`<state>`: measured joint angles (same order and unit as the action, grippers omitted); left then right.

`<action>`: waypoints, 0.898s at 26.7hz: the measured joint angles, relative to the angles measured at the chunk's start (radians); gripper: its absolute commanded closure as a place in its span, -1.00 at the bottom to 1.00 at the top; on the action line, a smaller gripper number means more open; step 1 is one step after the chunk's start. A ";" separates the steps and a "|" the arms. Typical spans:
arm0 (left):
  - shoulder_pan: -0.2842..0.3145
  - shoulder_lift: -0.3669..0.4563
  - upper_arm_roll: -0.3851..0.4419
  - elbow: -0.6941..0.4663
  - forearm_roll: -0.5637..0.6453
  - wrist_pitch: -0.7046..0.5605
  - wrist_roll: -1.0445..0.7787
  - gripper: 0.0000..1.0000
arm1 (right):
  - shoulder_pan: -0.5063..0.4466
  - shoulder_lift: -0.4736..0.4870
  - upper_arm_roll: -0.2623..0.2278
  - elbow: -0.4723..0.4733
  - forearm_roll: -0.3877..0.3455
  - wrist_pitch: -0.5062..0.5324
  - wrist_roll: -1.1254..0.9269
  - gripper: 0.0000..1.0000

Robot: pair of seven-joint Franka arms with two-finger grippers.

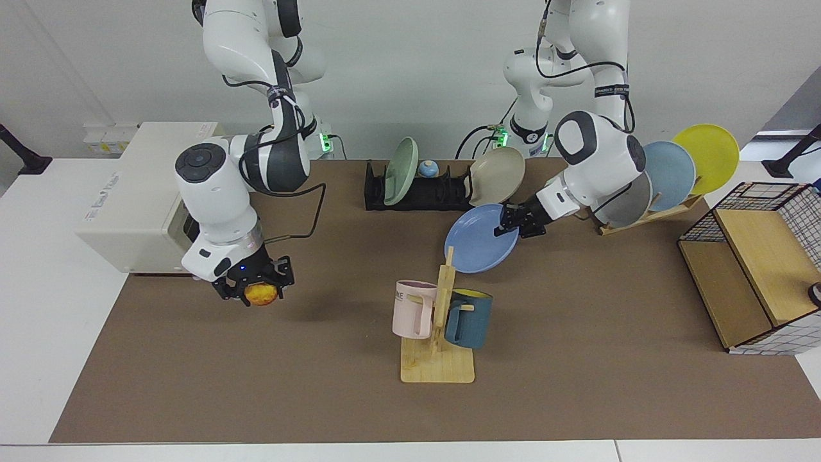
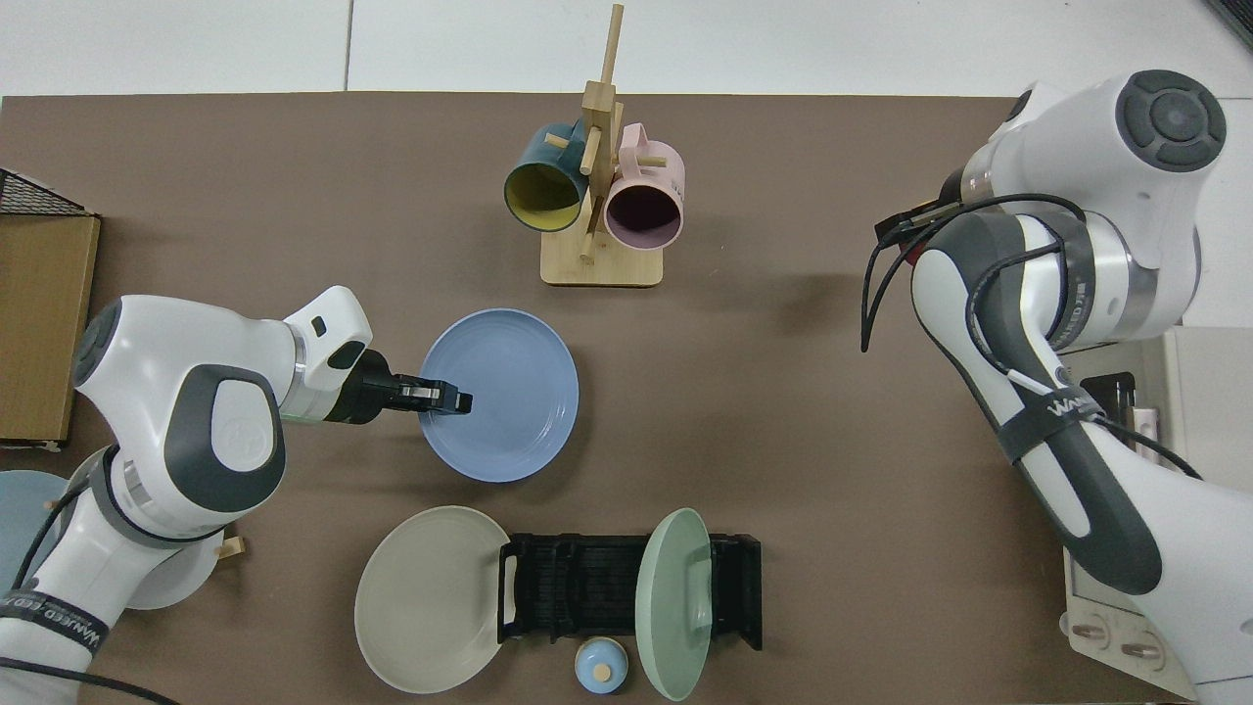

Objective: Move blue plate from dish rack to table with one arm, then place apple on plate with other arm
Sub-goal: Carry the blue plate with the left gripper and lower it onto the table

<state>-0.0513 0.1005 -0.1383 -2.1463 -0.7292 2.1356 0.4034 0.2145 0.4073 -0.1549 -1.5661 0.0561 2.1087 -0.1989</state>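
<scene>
My left tool [image 1: 510, 226] is clamped on the rim of the blue plate [image 1: 478, 240], one finger over the upper face, as the top view shows [image 2: 431, 396]. The plate [image 2: 504, 401] is held nearly level over the counter [image 1: 577, 359], clear of the dish rack [image 1: 417, 192] and on the near side of it, just behind the wooden mug tree [image 1: 441, 333]. The plate does not touch the mat.

My right tool [image 1: 253, 289] is closed around the apple [image 1: 262, 294], which hangs above the counter close to the beige appliance [image 1: 138, 192]. In the top view this tool is hidden under its own arm.

The dish rack [image 2: 626, 592] holds a green plate [image 1: 401, 171] upright in its slots. A beige plate [image 1: 497, 185] leans at the rack's end nearer my left arm. A small blue knobbed item [image 1: 428, 169] sits behind the rack.

The mug tree carries a pink mug [image 1: 414, 308] and a dark blue mug [image 1: 468, 317]. The tilted wooden stand [image 1: 648, 215] holds grey, pale blue and yellow plates. A wire and wood shelf unit [image 1: 753, 282] stands at the counter's edge.
</scene>
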 measured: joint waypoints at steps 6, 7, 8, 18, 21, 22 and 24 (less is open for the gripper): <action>0.017 0.053 -0.021 0.025 -0.063 0.020 0.009 1.00 | -0.006 0.008 0.000 -0.053 0.000 0.042 0.000 1.00; 0.018 0.056 -0.028 0.026 -0.073 0.032 0.009 1.00 | -0.007 0.010 0.000 -0.064 0.000 0.053 0.000 1.00; 0.018 0.059 -0.037 0.027 -0.084 0.047 0.009 1.00 | -0.010 0.013 0.000 -0.074 0.000 0.062 0.000 1.00; -0.005 0.086 -0.122 0.027 -0.125 0.161 -0.054 1.00 | -0.025 0.021 -0.001 -0.120 0.000 0.078 0.000 1.00; -0.032 0.105 -0.129 0.027 -0.126 0.207 -0.078 0.23 | -0.025 0.021 0.000 -0.120 0.000 0.078 0.000 1.00; -0.039 0.110 -0.130 0.027 -0.127 0.215 -0.086 0.07 | -0.025 0.021 0.000 -0.120 0.000 0.078 0.000 1.00; -0.050 0.117 -0.132 0.028 -0.127 0.225 -0.094 -0.10 | -0.025 0.021 0.000 -0.120 0.000 0.078 0.000 1.00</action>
<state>-0.1012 0.2177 -0.2702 -2.1187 -0.8559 2.3605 0.3090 0.1899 0.4279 -0.1549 -1.6860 0.0563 2.1872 -0.1989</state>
